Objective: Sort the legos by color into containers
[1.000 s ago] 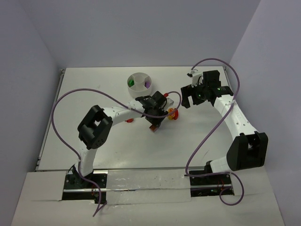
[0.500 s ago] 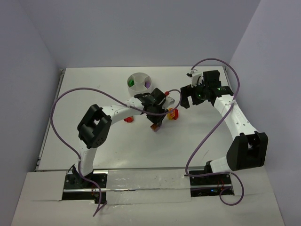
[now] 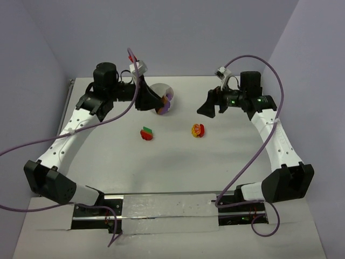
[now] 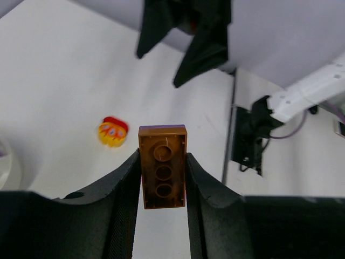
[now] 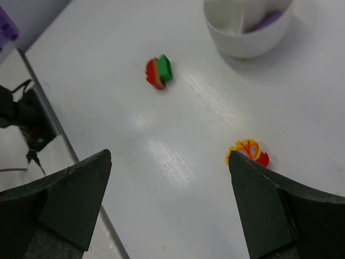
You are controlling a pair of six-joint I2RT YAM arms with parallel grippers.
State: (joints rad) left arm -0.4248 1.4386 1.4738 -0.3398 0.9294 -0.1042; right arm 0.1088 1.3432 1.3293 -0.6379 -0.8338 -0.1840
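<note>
top view, room: pale lilac walls (image 3: 161, 32) close the scene in at the back and on both sides; purple cables (image 3: 249, 56) loop off both arms.
top view, surface: a plain white table (image 3: 161, 167), slightly glossy, with a raised rim along its left edge.
top view, white bowl (image 3: 165, 88): at the back of the table, left of centre, partly covered by the left gripper (image 3: 152, 102); a purple lego (image 3: 169, 97) shows in one section.
top view, loose pieces: a red-and-green lego (image 3: 146, 133) and a yellow-and-red lego (image 3: 198, 129) lie mid-table, well apart from each other.
top view, right gripper (image 3: 207, 108): held above the table to the right of the bowl, touching nothing.
left wrist view, grip: the fingers (image 4: 121, 205) clamp an orange-brown brick (image 4: 163, 183) between them, underside facing the camera (a thin purple edge shows at its far end).
left wrist view, surface: white table below, the yellow-and-red lego (image 4: 113, 132) lying on it; the right gripper (image 4: 183, 38) is dark at the top of the view.
right wrist view, fingers (image 5: 70, 199): spread wide, nothing between them but bare table.
right wrist view, surface: glossy streaks of light on the white top; the red-and-green lego (image 5: 158, 72) lies further out, the yellow-and-red lego (image 5: 248, 152) just beside the right-hand fingertip.
right wrist view, bowl (image 5: 237, 48): at the top right of the view, the purple lego (image 5: 267, 20) resting in a section.
</note>
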